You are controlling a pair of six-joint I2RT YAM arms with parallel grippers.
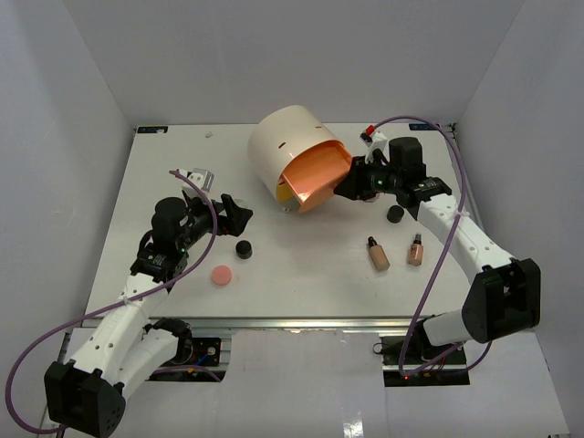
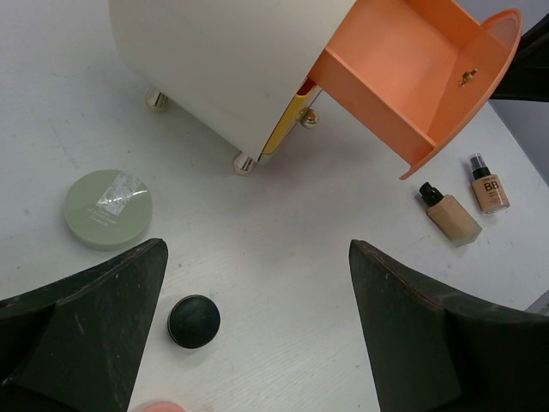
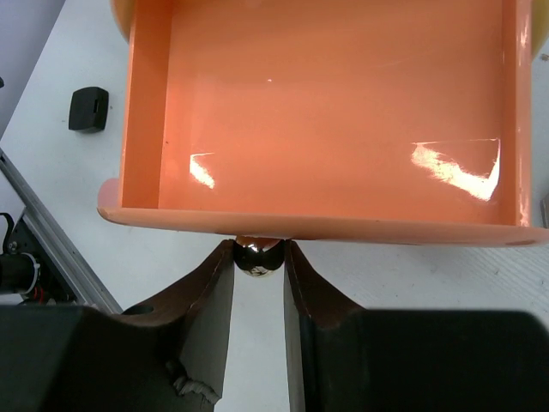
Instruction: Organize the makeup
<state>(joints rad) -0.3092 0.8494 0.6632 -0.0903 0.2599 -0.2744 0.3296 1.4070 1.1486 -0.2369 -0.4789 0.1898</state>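
White walls close in a white counter, and at its far middle stands a cream box with its orange drawer pulled out and bare inside. The right fingers are narrowed on the drawer's small metal knob, pinching it from both sides just under the front lip. The left fingers stand wide and hold nothing, hanging over the left of the counter. All the makeup lies loose outside the drawer: two tan bottles on their sides near the right arm, a black jar just beyond them, a second jar between the left fingers' tips in the wrist view, a pink compact near it, and a pale compact further left. The step in hand looks like opening the drawer for loading. To do it well, the pull should run straight along the drawer's own line so the light box does not slide or twist on its feet, and stop before the drawer leaves the box. The pinch looks centred on the knob, which is round and shiny and could slip. Letting go cleanly should free the right arm for the bottles close by.
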